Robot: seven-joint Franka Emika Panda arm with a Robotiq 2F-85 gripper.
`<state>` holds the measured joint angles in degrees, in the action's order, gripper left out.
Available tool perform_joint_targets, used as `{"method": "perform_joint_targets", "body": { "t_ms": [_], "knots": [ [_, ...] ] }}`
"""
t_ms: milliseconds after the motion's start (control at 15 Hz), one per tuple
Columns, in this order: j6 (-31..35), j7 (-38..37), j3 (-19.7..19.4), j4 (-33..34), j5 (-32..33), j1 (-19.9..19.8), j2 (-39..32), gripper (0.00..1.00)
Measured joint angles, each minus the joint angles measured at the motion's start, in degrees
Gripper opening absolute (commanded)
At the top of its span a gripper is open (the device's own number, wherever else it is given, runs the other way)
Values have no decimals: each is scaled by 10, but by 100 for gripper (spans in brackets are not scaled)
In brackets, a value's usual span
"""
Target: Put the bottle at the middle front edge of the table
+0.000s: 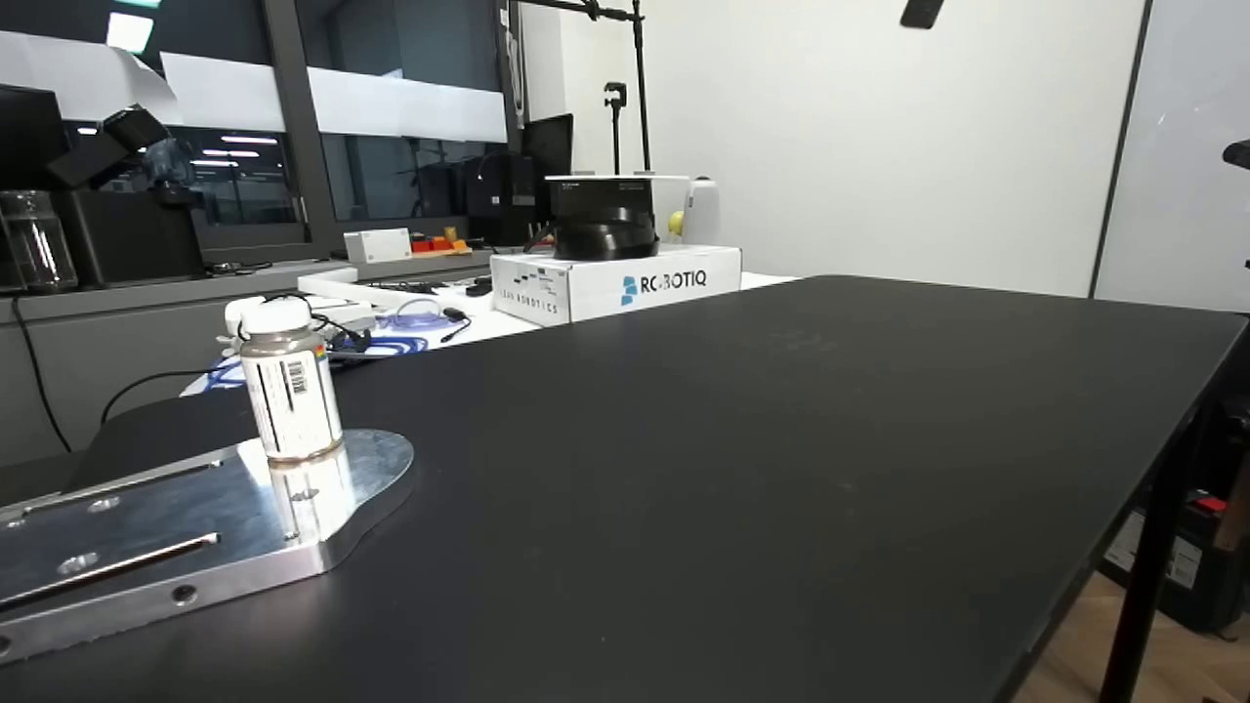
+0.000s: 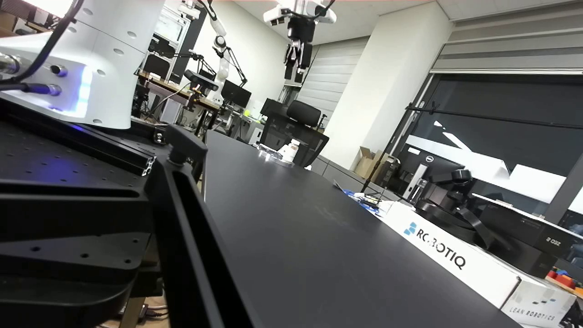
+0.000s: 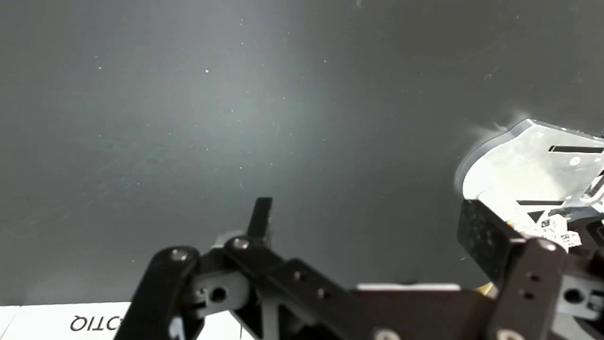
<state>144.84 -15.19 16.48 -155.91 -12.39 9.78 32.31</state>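
Observation:
The bottle (image 1: 293, 405) has a white cap and a white label. It stands upright on the shiny metal plate (image 1: 376, 454), near its rounded end. The bottle (image 2: 290, 150) looks small at the table's far end in an exterior view. In the wrist view, the bottle (image 3: 554, 229) is partly hidden behind the right finger. The table (image 1: 742, 469) has a matte black top. My gripper (image 2: 295, 75) hangs high above the table, well apart from the bottle. In the wrist view, my gripper (image 3: 368, 205) has its fingers wide apart, with nothing between them.
A white Robotiq box (image 1: 645, 283) with black items on top stands along one table edge. Cables (image 1: 400, 337) lie near it. The white robot base (image 2: 91, 59) and a black clamp frame (image 2: 182, 218) stand at the opposite edge. An office chair (image 2: 296, 123) is beyond the plate.

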Motion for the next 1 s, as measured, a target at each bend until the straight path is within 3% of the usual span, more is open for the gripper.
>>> {"method": "perform_joint_targets", "body": {
  "t_ms": [400, 800, 1000],
  "knots": [
    [90, -80, 53, 129, 72, -21, -205, 100],
    [82, -250, 93, 307, 267, -7, -366, 100],
    [49, -273, 94, 385, 303, 15, -430, 100]
  ]
}}
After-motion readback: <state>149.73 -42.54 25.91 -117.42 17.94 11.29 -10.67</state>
